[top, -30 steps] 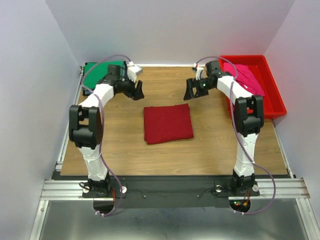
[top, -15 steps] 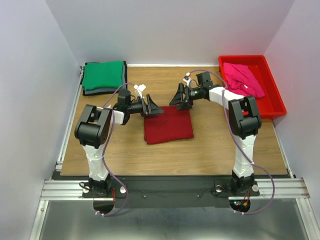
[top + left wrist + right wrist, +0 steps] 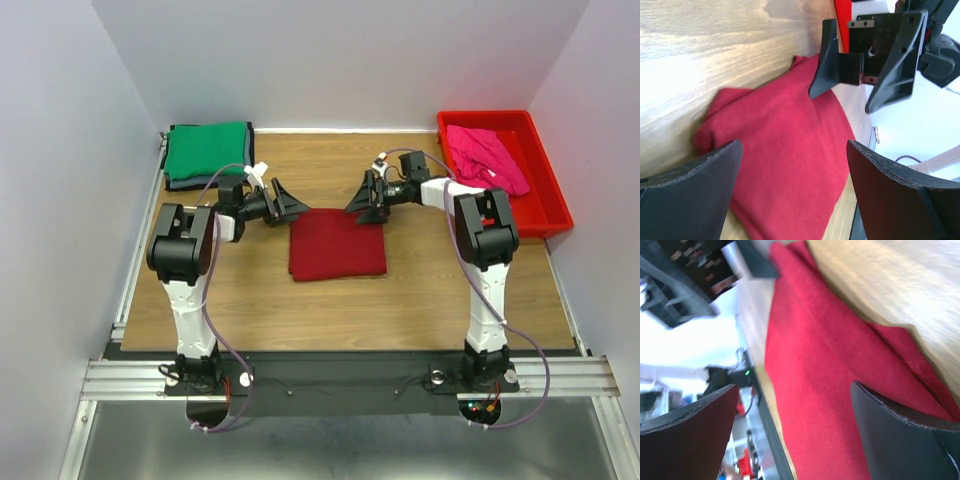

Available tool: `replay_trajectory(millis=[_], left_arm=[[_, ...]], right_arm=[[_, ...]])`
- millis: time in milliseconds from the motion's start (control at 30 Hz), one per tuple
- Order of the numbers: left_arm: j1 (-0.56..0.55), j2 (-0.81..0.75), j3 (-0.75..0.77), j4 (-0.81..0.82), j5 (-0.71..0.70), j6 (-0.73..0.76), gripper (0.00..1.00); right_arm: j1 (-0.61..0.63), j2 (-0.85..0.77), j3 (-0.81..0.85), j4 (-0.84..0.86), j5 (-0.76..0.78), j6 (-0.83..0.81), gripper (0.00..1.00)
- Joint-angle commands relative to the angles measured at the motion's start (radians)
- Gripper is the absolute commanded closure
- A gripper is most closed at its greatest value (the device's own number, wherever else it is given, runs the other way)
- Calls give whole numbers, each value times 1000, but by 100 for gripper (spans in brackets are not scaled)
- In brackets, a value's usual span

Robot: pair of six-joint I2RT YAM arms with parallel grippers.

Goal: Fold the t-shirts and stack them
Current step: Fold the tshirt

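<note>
Fingers point(image 3: 690, 190): both pairs spread wide, nothing held | Change: left gripper point(image 3: 292, 204), right gripper point(image 3: 357, 203) lowered from far side to far corners of maroon tee point(image 3: 337, 246), at table point(image 3: 420, 285) centre | Implication: transfer onto green tee point(image 3: 207, 150) judged next.

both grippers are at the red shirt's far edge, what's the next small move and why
The left gripper and right gripper sit open at the far corners of the folded maroon t-shirt, holding nothing. I'd probably ease both down and close on those corners.
</note>
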Motion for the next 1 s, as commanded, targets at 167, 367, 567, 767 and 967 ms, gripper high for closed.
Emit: replay_trajectory(millis=[167, 367, 567, 767, 967], left_arm=[[-55, -326, -104, -36, 130, 81, 2], [-115, -300, -210, -17, 117, 60, 3], [-112, -170, -216, -20, 102, 94, 10], [-54, -98, -170, -137, 70, 181, 23], [-42, -303, -164, -293, 103, 293, 27]], right_arm=[[9, -331, -133, 31, -19, 104, 0], [41, -332, -332, 33, -50, 75, 0], [41, -228, -378, 28, -42, -13, 0], [23, -165, -320, -45, -2, -106, 0], [29, -329, -301, -114, -61, -119, 0]])
